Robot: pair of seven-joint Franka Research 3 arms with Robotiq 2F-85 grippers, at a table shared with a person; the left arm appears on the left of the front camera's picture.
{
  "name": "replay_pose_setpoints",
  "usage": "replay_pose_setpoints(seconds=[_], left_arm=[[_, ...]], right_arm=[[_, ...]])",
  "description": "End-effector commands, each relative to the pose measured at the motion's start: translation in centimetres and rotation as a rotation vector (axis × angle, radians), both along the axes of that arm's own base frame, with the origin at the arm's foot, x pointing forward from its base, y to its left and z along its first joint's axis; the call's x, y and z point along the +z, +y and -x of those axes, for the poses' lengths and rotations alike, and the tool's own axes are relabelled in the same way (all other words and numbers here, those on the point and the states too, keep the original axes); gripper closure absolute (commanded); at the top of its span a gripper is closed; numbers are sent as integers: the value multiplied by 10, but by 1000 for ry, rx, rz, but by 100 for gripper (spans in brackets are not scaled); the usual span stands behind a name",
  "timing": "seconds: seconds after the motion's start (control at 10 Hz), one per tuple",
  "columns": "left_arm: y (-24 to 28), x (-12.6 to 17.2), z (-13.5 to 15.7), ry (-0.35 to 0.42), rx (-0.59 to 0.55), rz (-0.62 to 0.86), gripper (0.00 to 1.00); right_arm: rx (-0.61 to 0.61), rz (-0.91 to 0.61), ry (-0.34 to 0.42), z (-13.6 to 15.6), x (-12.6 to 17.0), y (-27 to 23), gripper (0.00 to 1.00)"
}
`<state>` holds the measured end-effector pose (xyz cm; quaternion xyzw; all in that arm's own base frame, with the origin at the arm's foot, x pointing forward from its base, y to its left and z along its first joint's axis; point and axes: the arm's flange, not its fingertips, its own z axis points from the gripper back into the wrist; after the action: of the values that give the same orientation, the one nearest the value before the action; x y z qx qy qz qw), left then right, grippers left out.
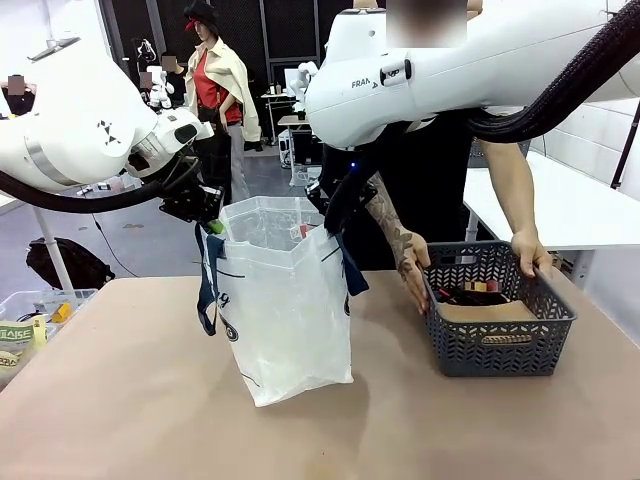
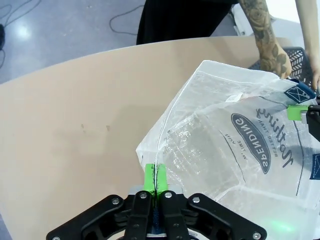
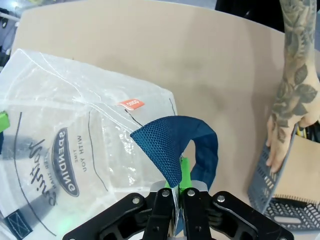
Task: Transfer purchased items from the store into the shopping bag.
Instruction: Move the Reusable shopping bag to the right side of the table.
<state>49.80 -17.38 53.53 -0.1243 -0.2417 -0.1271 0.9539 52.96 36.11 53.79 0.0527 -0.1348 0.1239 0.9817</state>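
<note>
1. Plastic bag (image 1: 285, 330) stands upright; left tool (image 1: 212, 222) and right tool (image 1: 335, 215) each pinch its rim, spreading the mouth.
2. Items (image 1: 475, 292) lie in the basket (image 1: 497, 350), right of the bag, which looks empty; the transfer seems unstarted.

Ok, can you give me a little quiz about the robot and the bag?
1. True or false: the left fingers and right fingers are both shut on the shopping bag.
2. The person's hands rest on: A the basket, B the bag, C a robot arm.
3. What colour are the bag's straps?
Key: 1 true; 2 A; 3 navy blue.
</note>
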Motion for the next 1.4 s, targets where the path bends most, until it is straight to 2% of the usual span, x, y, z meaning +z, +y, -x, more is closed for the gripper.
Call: replay_pose_setpoints(seconds=[0.0,1.3], left_arm=[[2,1,3,2,10,16,100],[2,1,3,2,10,16,100]], right_arm=[[15,-15,10,0,1,-2,100],[15,-15,10,0,1,-2,100]])
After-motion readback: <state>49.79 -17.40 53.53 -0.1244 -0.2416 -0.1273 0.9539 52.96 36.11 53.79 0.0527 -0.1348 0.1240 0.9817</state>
